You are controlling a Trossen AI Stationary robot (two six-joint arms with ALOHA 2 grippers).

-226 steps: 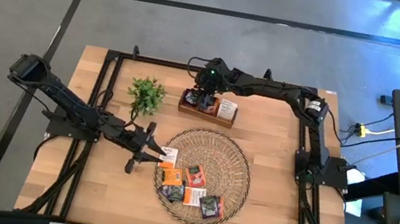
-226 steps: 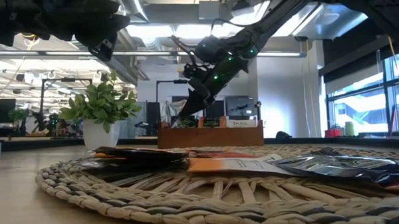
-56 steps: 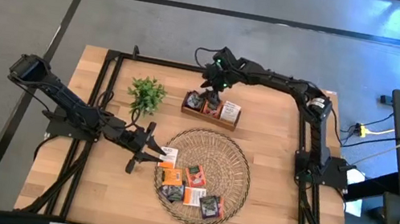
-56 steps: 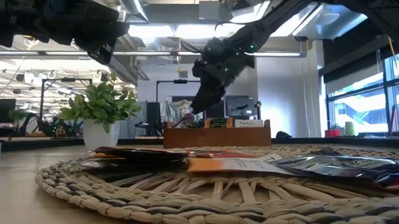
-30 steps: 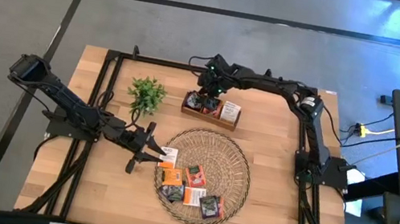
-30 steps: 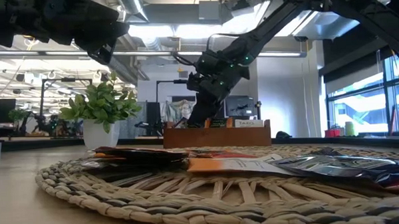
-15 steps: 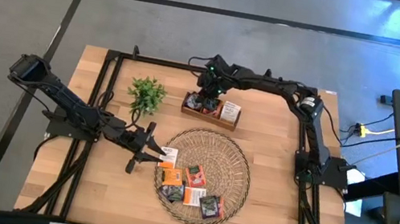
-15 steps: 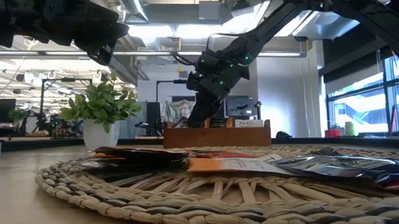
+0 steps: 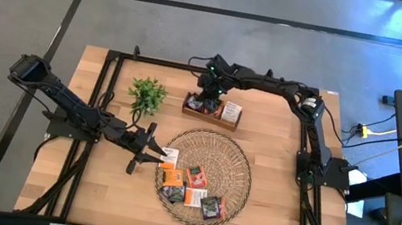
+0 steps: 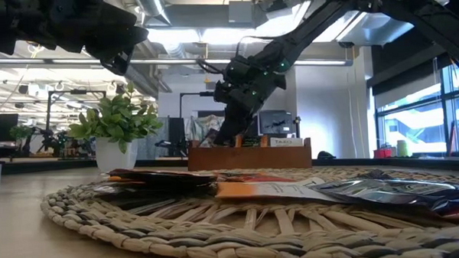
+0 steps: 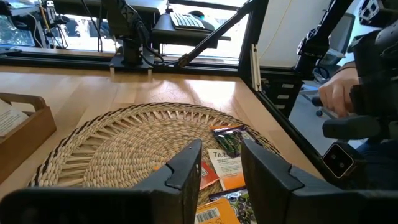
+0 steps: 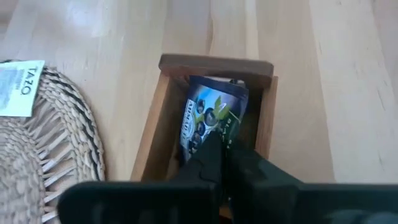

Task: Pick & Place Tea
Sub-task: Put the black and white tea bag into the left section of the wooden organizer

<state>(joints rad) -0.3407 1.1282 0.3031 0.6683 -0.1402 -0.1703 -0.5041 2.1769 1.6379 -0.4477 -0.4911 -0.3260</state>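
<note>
— Where's the tea now?

— Mostly on the woven tray: small flat square sachets, orange, dark and white, bunched on its near half. A white one lies at the tray's left rim, just beside the left end effector, whose fingers stand partly apart, holding nothing.

— And the wooden box?

— Beyond the tray. A dark blue sachet with green leaves stands in its end compartment. The right end effector hangs right over it, fingers pressed together; I can't tell whether they pinch the sachet.
</note>
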